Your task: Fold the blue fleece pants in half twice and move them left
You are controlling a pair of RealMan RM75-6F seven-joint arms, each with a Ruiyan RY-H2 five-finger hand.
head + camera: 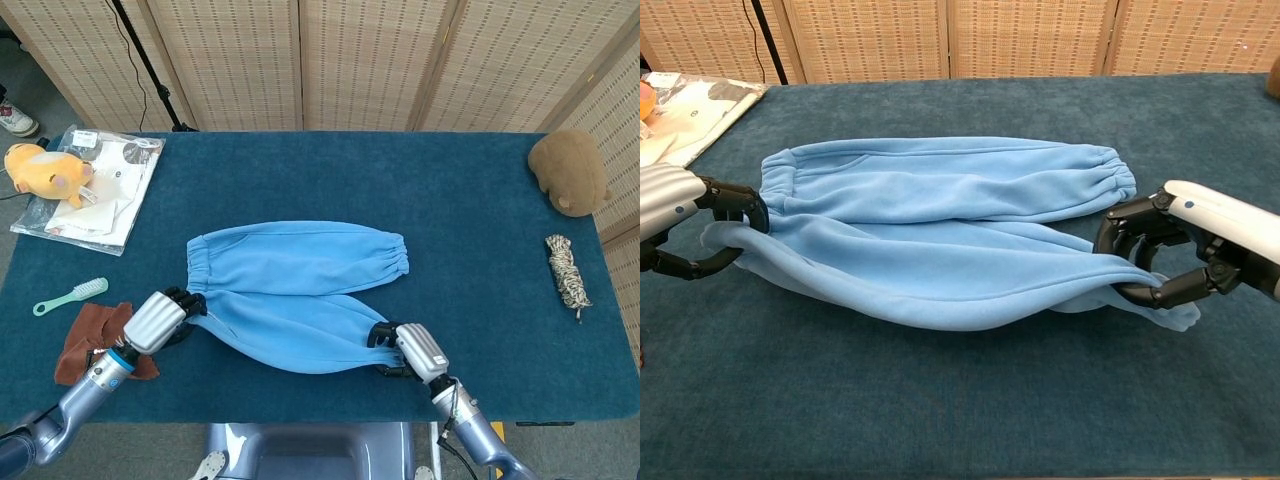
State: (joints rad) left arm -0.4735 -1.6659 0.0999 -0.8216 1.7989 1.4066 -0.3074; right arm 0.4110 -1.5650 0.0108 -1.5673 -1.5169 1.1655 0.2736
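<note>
The blue fleece pants lie across the middle of the dark blue table, legs side by side and running left to right. My left hand grips the waist end of the near leg at the left. My right hand holds the cuff end of that same near leg at the right. The near leg hangs slightly lifted between both hands, sagging in the middle. The far leg rests flat on the table.
A brown cloth and a green brush lie left of my left hand. A plastic packet with an orange plush toy sits at the far left. A brown plush and a rope bundle lie at the right.
</note>
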